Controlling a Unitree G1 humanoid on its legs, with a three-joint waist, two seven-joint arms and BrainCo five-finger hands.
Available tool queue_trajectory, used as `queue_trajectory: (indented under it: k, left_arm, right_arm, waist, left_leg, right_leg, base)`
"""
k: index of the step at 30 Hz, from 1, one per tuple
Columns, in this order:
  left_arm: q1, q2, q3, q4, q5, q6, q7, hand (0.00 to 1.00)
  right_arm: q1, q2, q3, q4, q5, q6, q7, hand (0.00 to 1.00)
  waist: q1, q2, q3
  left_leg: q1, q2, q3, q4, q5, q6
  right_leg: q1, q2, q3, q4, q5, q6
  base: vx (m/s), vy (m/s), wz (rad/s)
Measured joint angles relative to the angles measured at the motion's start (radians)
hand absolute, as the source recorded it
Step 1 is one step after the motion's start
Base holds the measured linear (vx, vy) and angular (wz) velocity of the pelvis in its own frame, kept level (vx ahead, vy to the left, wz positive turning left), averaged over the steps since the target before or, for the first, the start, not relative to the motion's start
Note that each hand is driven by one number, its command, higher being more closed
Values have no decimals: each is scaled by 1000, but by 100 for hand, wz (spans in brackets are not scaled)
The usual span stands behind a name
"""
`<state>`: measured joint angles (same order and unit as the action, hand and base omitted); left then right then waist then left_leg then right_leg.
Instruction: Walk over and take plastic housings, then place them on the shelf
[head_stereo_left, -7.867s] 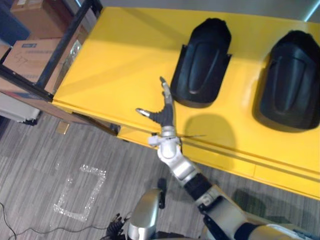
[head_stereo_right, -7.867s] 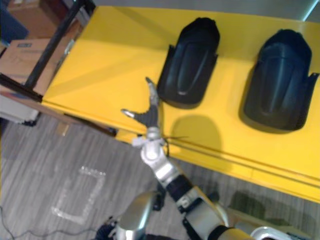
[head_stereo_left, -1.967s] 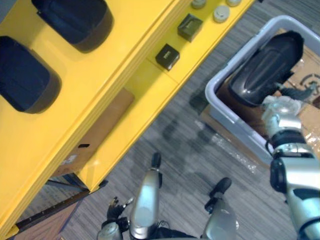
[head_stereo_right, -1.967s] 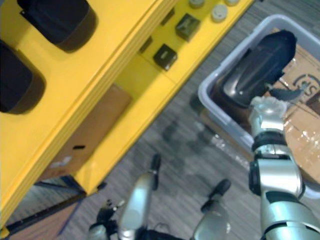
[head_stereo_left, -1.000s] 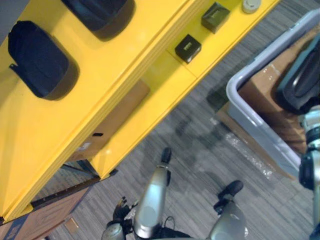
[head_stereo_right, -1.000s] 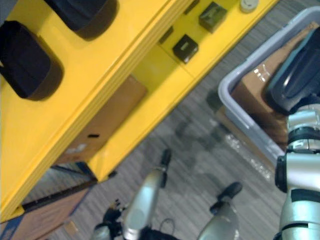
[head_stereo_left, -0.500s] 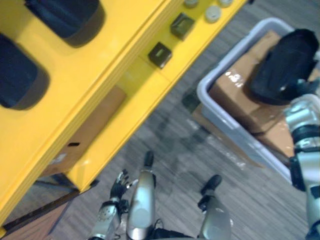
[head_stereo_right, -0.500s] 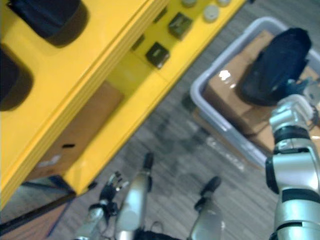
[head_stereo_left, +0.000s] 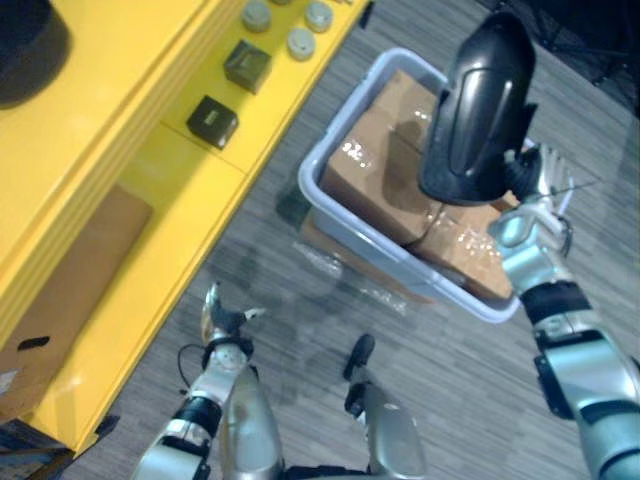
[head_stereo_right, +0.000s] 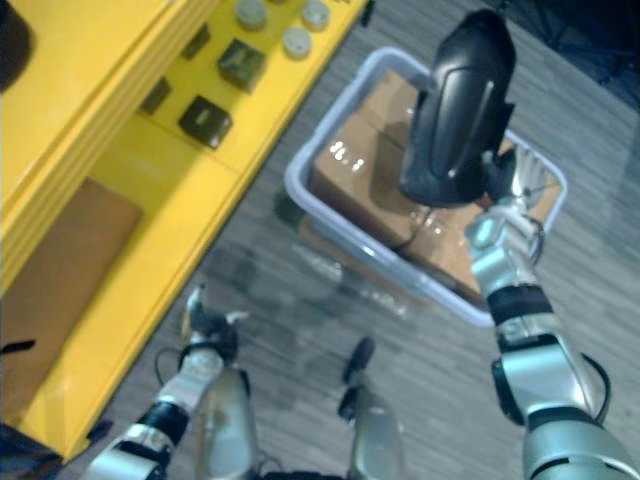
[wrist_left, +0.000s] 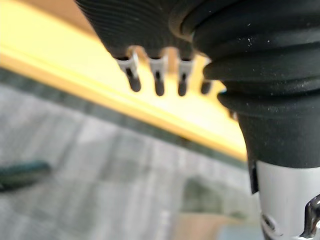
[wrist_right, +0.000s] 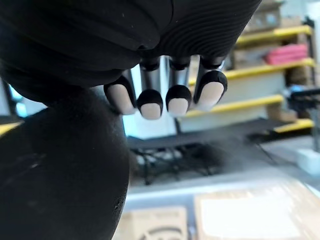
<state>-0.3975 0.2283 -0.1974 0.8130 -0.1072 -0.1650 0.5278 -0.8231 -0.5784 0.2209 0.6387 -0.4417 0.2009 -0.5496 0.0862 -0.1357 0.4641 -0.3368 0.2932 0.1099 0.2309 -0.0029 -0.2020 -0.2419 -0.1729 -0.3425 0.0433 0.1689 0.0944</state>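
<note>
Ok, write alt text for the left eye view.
The right hand holds a black housing above a grey bin of cardboard boxes on the floor. The open left hand hangs low beside the yellow shelf.

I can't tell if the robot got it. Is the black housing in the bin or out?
Out. The right hand holds the black plastic housing up above the grey bin; cardboard boxes lie inside.

Right hand (head_stereo_left: 533, 180) partly behind housing (head_stereo_left: 478, 110)
</note>
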Motion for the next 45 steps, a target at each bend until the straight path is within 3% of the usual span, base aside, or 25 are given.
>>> queue_trajectory:
  k: [4, 7, 12, 16, 20, 25, 32, 41, 45]
  left_arm:
    - [-79, -1, -2, -110, -151, -109, -126, 0]
    - [-120, -1, -10, -192, -239, -144, -205, 0]
    - [-204, -1, -25, -306, -414, -144, -342, 0]
    - [-239, -13, -62, -374, -537, -123, -409, 0]
    - [-241, -44, -62, -402, -701, -120, -468, 0]
    - [-240, -79, -61, -425, -864, -120, -514, 0]
    - [-209, -90, -89, -462, -872, -104, -537, 0]
    - [-176, -119, -111, -517, -748, -81, -468, 0]
    - [-149, -120, -130, -522, -714, -60, -451, 0]
  right_arm:
    - [47, 2, -25, -142, -84, -71, -39, 100]
    - [84, 12, -51, -213, -132, -120, -66, 100]
    - [109, 47, -86, -296, -242, -211, -107, 100]
    - [155, 61, -93, -319, -308, -272, -116, 100]
    - [204, 87, -92, -319, -346, -299, -117, 100]
    - [216, 87, -92, -319, -362, -315, -120, 100]
    - [252, 87, -91, -319, -397, -351, -123, 100]
    - [277, 120, -80, -319, -417, -378, -123, 100]
    - [306, 121, -50, -327, -418, -383, -123, 100]
  waist:
    - [-10, -2, -1]
    - [-16, -4, -2]
    - [-40, -6, -8]
    - [-61, 2, -53]
    - [-70, 14, -119]
    - [-77, 61, -166]
    - [-78, 77, -209]
    - [-85, 76, -218]
    - [-84, 79, -252]
  left_leg:
    - [50, 0, 14, -33, 10, -1]
    - [84, -3, 24, -58, 19, -1]
    - [169, -16, 56, -158, 69, 1]
    - [208, -38, 69, -218, 94, 7]
    - [245, -42, 88, -237, 94, 6]
    - [285, -45, 94, -247, 94, 7]
    - [304, -53, 94, -276, 98, 5]
    - [339, -70, 93, -289, 98, 6]
    - [338, -73, 93, -292, 96, 8]
  right_leg:
    - [28, 0, 12, -1, 1, 1]
    - [46, -1, 14, -1, 1, 2]
    - [72, -8, 20, -5, -7, 9]
    - [81, -22, 25, -6, -10, 17]
    - [106, -25, 27, -19, -11, 21]
    - [152, -26, 23, -39, -9, 28]
    - [176, -26, 18, -80, 6, 43]
    - [223, -37, 11, -110, 18, 51]
    - [226, -38, 10, -121, 20, 54]
  base:
    - [18, 8, -5]
    - [1, 5, -2]
    - [0, 1, -3]
    - [0, 0, 0]
    - [56, 16, -4]
    - [22, 3, 1]
    - [0, 0, 0]
    - [17, 8, 2]
    - [17, 2, 0]
